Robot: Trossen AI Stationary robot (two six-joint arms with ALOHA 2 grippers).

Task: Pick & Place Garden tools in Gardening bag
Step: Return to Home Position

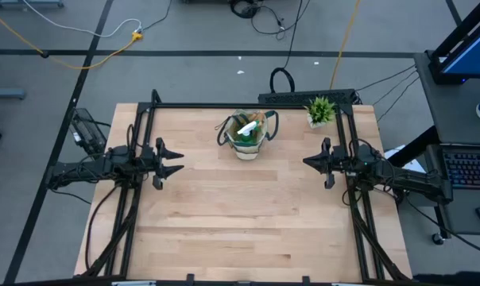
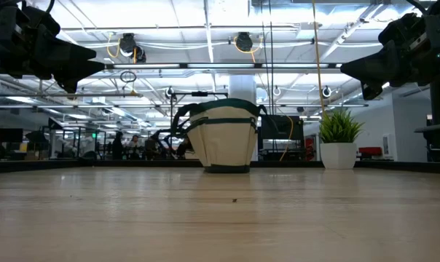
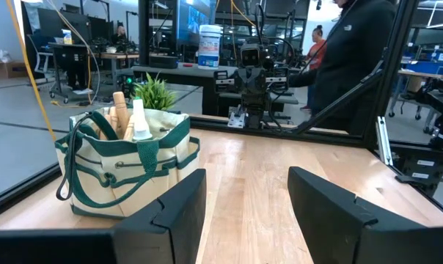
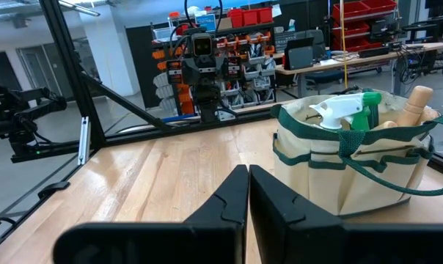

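The gardening bag (image 1: 247,135), beige with green trim and dark loop handles, stands upright on its base at the table's far middle. Inside it stand a green spray bottle with a white nozzle (image 4: 344,111) and wooden tool handles (image 3: 119,111), their upper ends sticking out of the bag's mouth. My left gripper (image 1: 176,160) hangs open above the table's left side, pointing level toward the right. My right gripper (image 1: 307,161) hangs shut above the right side, pointing level toward the left. Both are well clear of the bag, seen also in the low view as the gardening bag (image 2: 221,137).
A small potted plant (image 1: 320,111) in a white pot stands at the table's far right, beside the bag. A black frame (image 1: 248,104) runs along the far and side edges. The wooden tabletop (image 1: 248,222) stretches bare between the arms and the near edge. A person (image 3: 353,59) stands beyond the table.
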